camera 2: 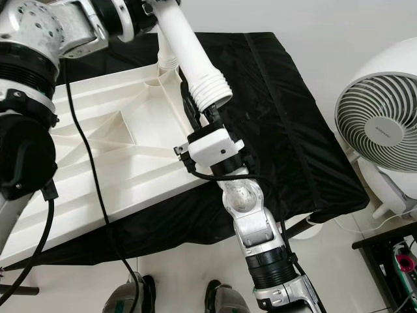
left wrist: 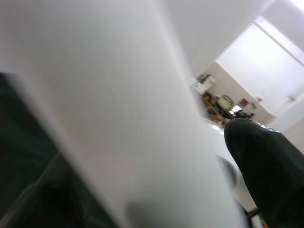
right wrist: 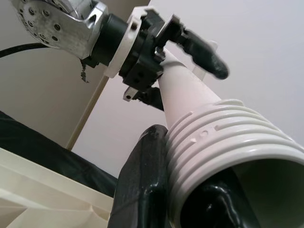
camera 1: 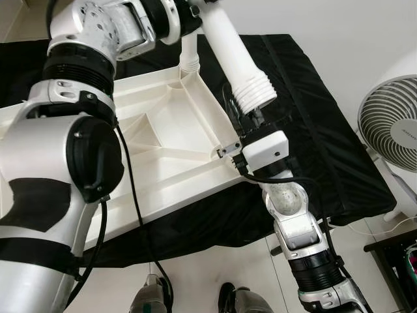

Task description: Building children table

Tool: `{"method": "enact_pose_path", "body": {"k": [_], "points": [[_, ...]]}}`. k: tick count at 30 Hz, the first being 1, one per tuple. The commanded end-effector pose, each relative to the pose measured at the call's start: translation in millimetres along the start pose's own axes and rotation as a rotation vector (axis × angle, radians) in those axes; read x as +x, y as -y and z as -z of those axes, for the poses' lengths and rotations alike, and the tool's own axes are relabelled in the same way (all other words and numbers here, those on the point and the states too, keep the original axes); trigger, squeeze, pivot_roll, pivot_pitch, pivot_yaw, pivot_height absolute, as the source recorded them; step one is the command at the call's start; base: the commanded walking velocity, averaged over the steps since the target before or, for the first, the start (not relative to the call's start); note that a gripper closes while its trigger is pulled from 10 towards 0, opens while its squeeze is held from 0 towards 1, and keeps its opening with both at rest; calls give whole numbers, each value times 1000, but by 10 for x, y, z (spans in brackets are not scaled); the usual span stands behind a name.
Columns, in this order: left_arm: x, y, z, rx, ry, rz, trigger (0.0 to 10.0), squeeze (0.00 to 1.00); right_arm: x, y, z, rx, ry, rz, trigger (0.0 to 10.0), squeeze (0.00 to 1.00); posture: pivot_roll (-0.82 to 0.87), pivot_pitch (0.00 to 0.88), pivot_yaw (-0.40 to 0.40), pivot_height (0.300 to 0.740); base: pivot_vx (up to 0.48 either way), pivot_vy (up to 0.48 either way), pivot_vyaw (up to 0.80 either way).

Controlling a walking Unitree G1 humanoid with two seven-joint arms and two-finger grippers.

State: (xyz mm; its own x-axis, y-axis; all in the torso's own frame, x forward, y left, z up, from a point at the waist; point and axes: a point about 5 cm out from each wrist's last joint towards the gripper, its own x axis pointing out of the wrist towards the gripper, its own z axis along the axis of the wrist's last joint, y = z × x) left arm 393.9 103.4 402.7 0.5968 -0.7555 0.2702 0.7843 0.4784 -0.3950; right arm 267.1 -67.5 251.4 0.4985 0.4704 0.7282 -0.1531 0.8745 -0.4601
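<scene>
With only the right gripper (camera 1: 251, 120) clamped on the table leg (camera 1: 234, 59), its threaded end could miss the tabletop (camera 1: 169, 150) socket and cross-thread

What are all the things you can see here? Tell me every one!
Tabletop: one, white, upside down on the black cloth.
Fitted leg: one, white, standing at the tabletop's far corner.
Loose leg: one, white, threaded end, held in the air.
Black cloth: one, under the tabletop.
Fan: one, white, on the floor, right.
Left gripper: jaws open around the loose leg's upper part.
Right gripper: jaws shut on its threaded end.
</scene>
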Motion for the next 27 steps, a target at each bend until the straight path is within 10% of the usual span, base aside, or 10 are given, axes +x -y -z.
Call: {"method": "enact_pose_path", "body": {"k": [1,4,5,21,22,24,25,27], "points": [[-3,24,-90,29,19,-12,10000,0,-3,-37,-92,-7,47,-23,10000,0,89,171,-17,740,0,0,0],[6,34,-91,30,20,-9,7725,0,-11,-37,-86,-9,45,-25,10000,0,88,170,-18,740,0,0,0],[17,33,-71,34,11,-11,0,0,-11,-36,-83,-14,45,-29,10000,0,89,169,-20,740,0,0,0],[25,-8,-39,-12,8,-45,0,0,-30,-30,-64,-21,39,-36,10000,0,97,156,-25,740,0,0,0],[23,-10,-27,-18,-4,-43,1255,0,-35,-33,-53,-1,31,-31,10000,1000,100,153,-25,740,0,0,0],[23,-10,-27,-18,-4,-43,1255,0,-35,-33,-53,-1,31,-31,10000,1000,100,153,-25,740,0,0,0],[23,-32,29,-48,-32,-54,10000,0,-46,-36,-45,44,21,-21,10000,1000,98,150,-27,740,0,0,0],[23,-32,29,-48,-32,-54,10000,0,-46,-36,-45,44,21,-21,10000,1000,98,150,-27,740,0,0,0]]}}
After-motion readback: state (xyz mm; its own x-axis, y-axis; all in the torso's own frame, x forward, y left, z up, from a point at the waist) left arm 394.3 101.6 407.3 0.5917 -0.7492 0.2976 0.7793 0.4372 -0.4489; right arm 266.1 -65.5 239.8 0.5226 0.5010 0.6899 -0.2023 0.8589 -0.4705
